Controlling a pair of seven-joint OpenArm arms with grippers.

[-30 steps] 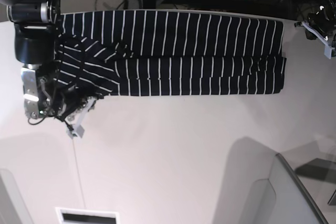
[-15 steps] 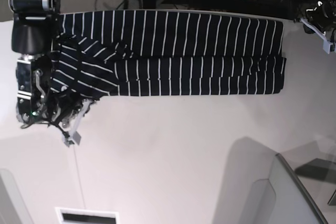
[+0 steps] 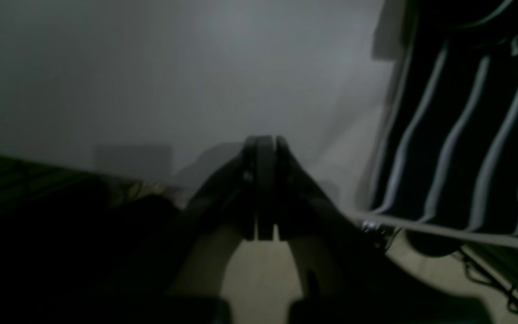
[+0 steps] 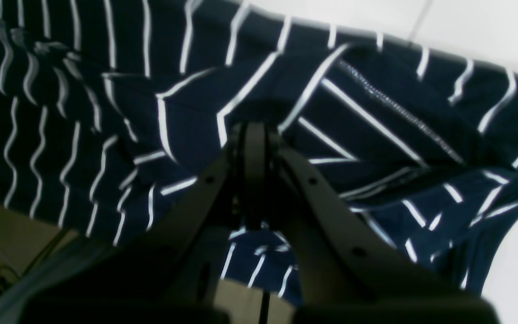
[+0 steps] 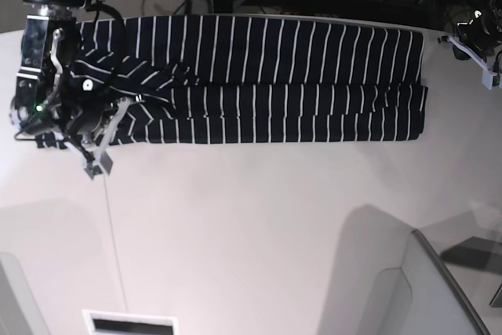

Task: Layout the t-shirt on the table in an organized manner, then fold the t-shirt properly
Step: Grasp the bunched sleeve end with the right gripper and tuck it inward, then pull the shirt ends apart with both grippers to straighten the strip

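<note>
- The shirt (image 5: 259, 80) lies along the far edge of the table (image 5: 259, 225), folded into a long band that runs from side to side, its white stripes crossing the band.
- At the end of the band on the base view's left, a flap is turned over at a slant, so its stripes run askew to the rest.
- My right pincer (image 5: 98, 164) sits at that same end, over the shirt just inside its near edge, with my arm reaching across the cloth.
- In the right wrist view my right pincer (image 4: 252, 135) has its jaws pressed together. The slanted flap and a line of stitching lie right beyond the tips; I cannot tell whether any cloth is caught between them.
- My left pincer (image 5: 478, 56) is at the far corner on the base view's right, near the shirt's other end but apart from it.
- In the left wrist view my left pincer (image 3: 262, 148) is pressed together with nothing in it, white table beyond it, and the shirt's striped edge (image 3: 466, 135) off to the side.
</note>
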